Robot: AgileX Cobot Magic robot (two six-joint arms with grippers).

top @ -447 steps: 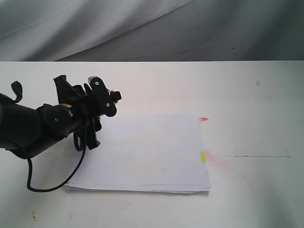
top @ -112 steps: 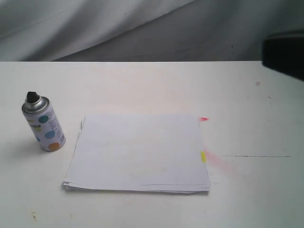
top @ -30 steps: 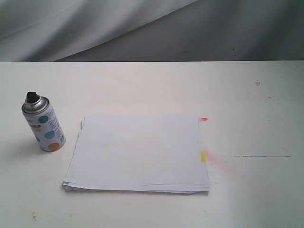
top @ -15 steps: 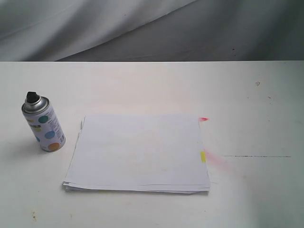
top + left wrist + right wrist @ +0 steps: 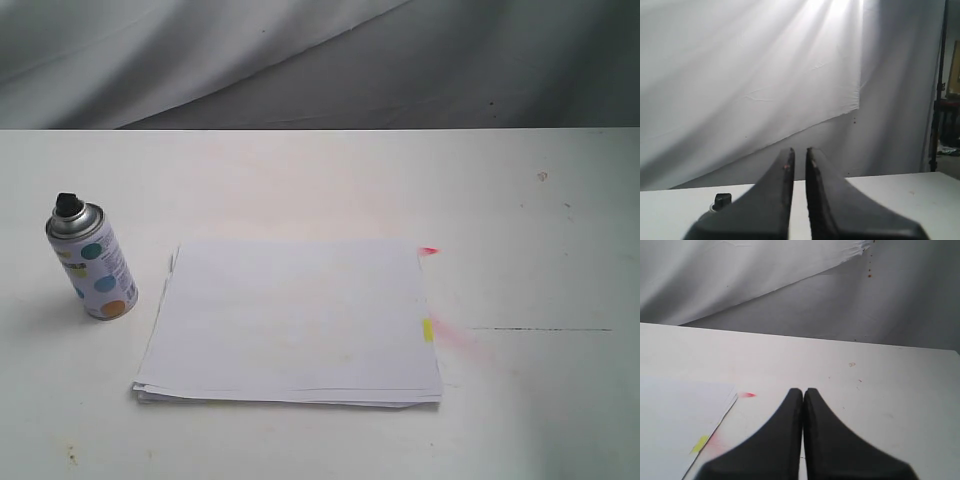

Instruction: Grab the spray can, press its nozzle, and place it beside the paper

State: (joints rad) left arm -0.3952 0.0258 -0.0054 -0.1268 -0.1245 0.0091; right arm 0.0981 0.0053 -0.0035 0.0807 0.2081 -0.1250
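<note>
Spray can [image 5: 90,262]: upright on tabletop [image 5: 300,170], just beside paper [image 5: 290,320], at its 9 o'clock, not touching.
Left pincer [image 5: 800,151]: pressed nearly together, empty.
Right pincer [image 5: 803,391]: pressed together, empty.

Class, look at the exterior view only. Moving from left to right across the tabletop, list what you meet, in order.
spray can → paper → thin dark line marked on the table
</note>
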